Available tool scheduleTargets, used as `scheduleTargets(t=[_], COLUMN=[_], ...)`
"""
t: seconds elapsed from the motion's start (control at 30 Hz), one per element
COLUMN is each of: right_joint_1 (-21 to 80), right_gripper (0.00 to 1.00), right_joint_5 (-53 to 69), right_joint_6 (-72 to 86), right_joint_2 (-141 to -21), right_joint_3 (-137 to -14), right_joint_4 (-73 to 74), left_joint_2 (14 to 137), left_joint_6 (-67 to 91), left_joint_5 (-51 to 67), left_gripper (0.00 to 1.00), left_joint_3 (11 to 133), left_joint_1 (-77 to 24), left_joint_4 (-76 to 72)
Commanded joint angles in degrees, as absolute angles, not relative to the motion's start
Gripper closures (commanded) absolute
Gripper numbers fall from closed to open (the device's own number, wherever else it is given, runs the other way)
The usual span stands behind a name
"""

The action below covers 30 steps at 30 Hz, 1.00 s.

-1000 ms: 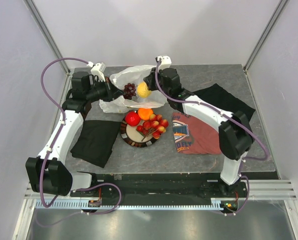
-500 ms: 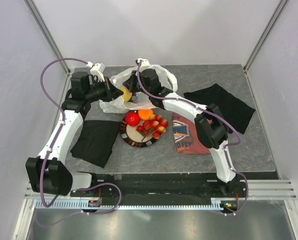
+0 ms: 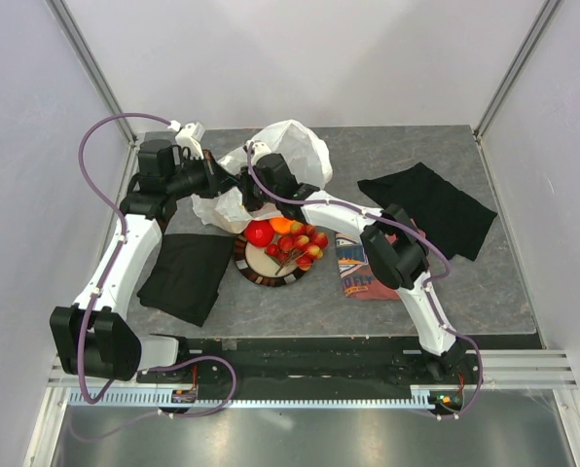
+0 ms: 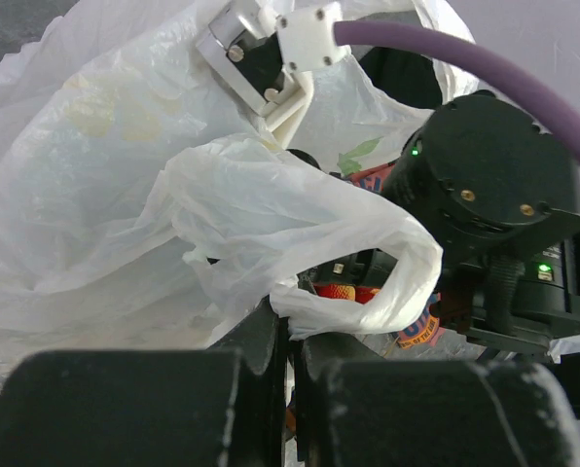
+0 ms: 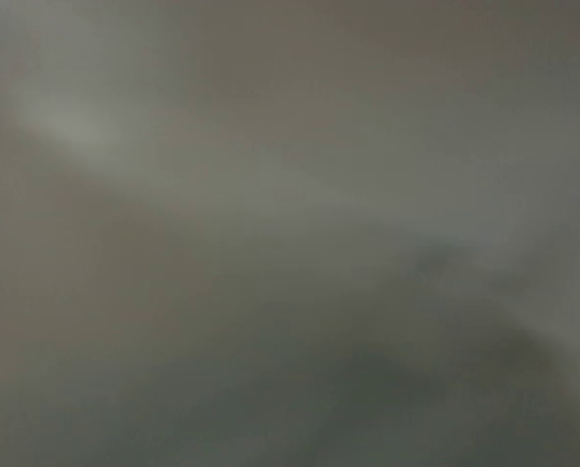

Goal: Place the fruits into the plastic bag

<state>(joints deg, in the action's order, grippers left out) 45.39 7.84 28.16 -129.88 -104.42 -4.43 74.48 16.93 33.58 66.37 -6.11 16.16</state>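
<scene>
Top view: the plastic bag (image 3: 292,148) stands bunched at the far centre of the bench (image 3: 494,282), with its mouth open upward. The left gripper (image 3: 220,182) meets the bag's left edge. The right gripper (image 3: 251,191) reaches into the bag mouth, and its fingers are hidden by the plastic. Just in front of the bag, the plate (image 3: 259,275) carries the red apple (image 3: 259,232), the orange (image 3: 282,225) and the small red-yellow fruits (image 3: 302,243). Left wrist view: the left gripper's fingers are pressed together, pinching a twisted loop of the bag's plastic. Right wrist view: the frame is a uniform grey blur and nothing can be identified. The right gripper is pressed together; whether it holds anything cannot be told.
</scene>
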Motion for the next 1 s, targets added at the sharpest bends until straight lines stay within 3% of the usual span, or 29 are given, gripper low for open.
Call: scheduleTargets(t=[0.0,0.17,0.23,0.47,0.73,0.83,0.97], right_joint_1=[45.2,45.2,45.2,45.2,45.1,45.0,44.6], right_gripper=[1.00,1.00,0.96,0.69,0.49,0.35,0.24], right_joint_5=[7.8,6.7,6.6,6.7,7.5,8.3,8.5], right_joint_6=[27.9,27.8,27.7,27.4,28.4,28.7,28.7], right_joint_2=[-131.7,-132.2,-132.0,-130.6,-129.9,-128.8,-128.1], right_joint_3=[-106.0,-106.2,-106.0,-105.6,-104.7,-104.1,-103.9], right_joint_4=[-2.3,-1.0,-0.9,-1.2,-2.6,-3.9,-4.4], left_joint_2=[74.3,74.3,74.3,74.2,74.4,74.4,74.2], left_joint_6=[18.1,18.1,18.1,18.1,18.3,18.3,18.3], left_joint_5=[35.1,35.0,35.0,35.2,35.3,35.3,35.5], left_gripper=[0.99,0.98,0.98,0.99,0.99,0.98,0.98], left_joint_3=[67.9,67.9,67.9,67.9,68.0,67.9,68.0], left_joint_1=[-5.8,-5.6,-5.5,-5.3,-5.2,-5.1,-5.1], left_joint_4=[15.3,15.3,15.2,15.2,15.3,15.3,15.3])
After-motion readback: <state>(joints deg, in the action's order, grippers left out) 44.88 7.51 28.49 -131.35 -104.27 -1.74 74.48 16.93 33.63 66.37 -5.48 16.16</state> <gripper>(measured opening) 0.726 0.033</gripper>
